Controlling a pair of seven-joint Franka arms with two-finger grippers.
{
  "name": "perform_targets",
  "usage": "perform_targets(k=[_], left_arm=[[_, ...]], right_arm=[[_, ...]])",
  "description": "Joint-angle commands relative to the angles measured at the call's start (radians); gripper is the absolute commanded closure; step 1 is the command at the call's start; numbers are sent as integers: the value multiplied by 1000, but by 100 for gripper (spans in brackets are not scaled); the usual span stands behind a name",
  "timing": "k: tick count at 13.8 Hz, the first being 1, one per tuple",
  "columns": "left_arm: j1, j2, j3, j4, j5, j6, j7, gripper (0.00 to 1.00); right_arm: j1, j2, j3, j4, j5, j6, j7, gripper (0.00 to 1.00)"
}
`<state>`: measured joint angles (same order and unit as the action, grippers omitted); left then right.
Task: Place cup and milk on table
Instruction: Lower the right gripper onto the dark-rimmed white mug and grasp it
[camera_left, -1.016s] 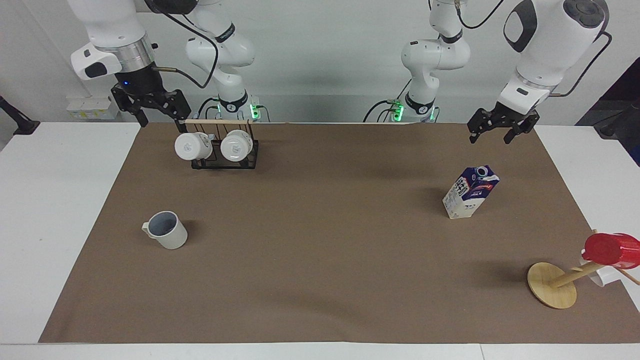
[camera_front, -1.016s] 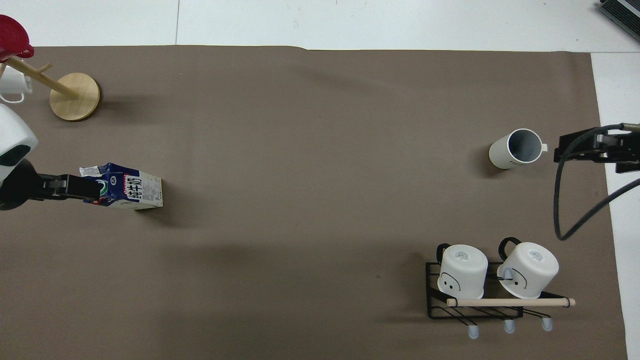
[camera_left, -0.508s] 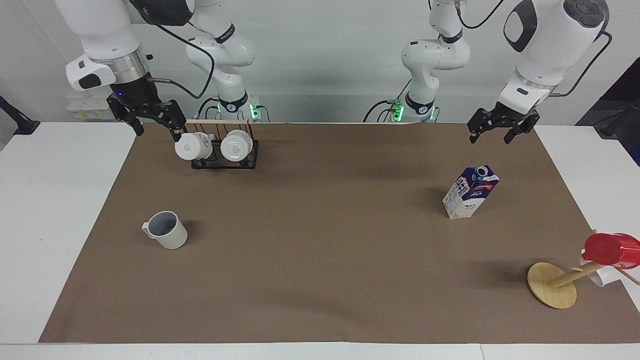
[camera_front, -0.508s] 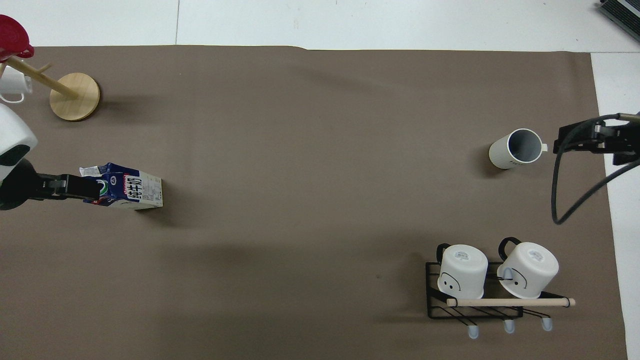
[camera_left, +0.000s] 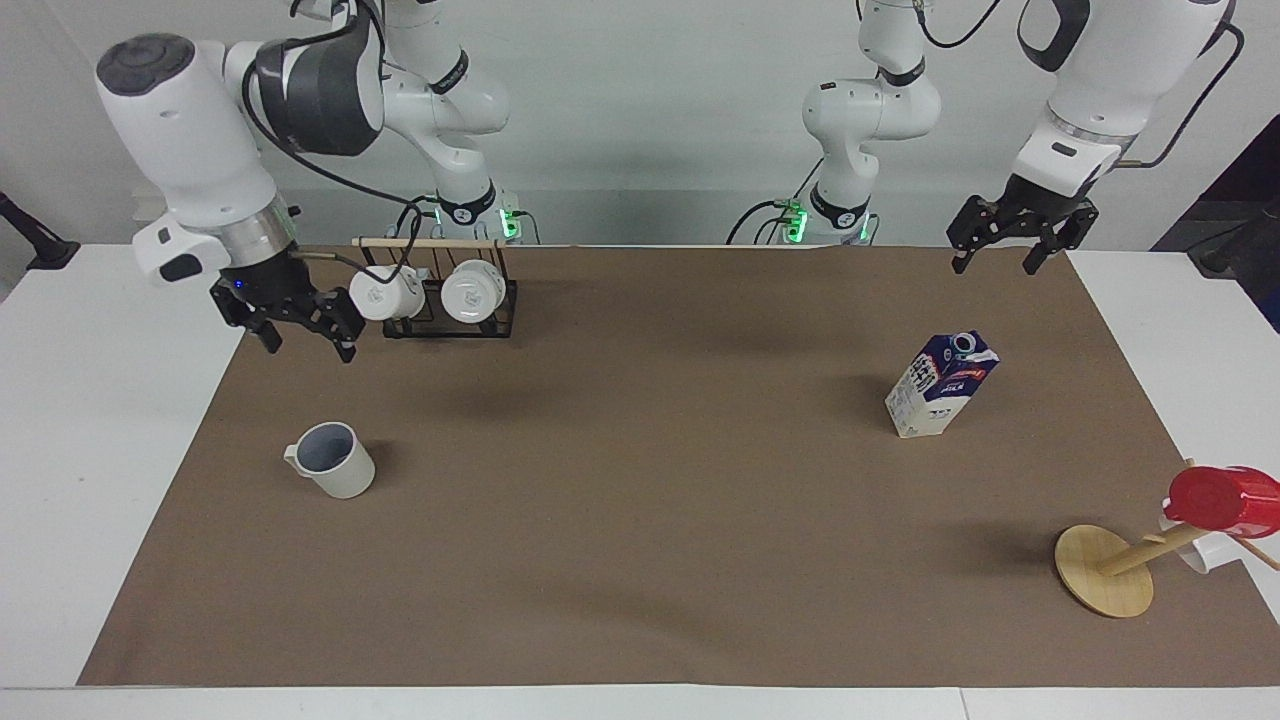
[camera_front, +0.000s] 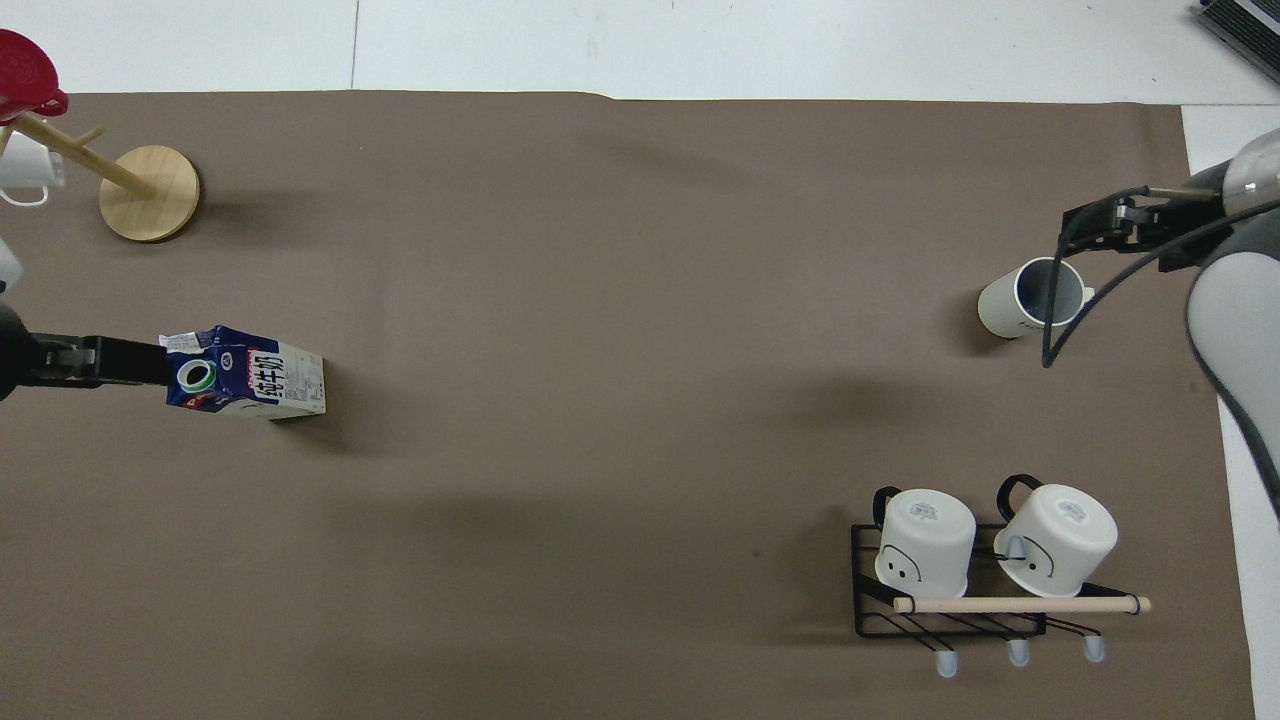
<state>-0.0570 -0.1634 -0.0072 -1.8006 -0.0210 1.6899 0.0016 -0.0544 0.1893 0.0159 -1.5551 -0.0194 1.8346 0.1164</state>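
Cup (camera_left: 331, 459) sits upright on the brown paper of the table (camera_left: 100, 420), toward the right arm's end, and we see the right gripper (camera_left: 296, 318) up in the air over the cup, fingers spread, holding nothing. Milk (camera_left: 940, 385) stands upright toward the left arm's end; left gripper (camera_left: 1012, 235) hangs spread and empty high over the milk
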Motion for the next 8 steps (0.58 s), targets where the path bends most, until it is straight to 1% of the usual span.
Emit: perform_targets(k=[1, 5, 8], left_arm=[[6, -4, -4, 6, 15, -18, -9, 0], [6, -4, -4, 6, 15, -18, -9, 0], [8, -4, -4, 6, 16, -18, -9, 0]], right_arm=[[-12, 59, 4, -29, 19, 93, -53, 0], [-13, 134, 4, -74, 18, 210, -61, 0], [-10, 166, 4, -102, 18, 273, -64, 0]])
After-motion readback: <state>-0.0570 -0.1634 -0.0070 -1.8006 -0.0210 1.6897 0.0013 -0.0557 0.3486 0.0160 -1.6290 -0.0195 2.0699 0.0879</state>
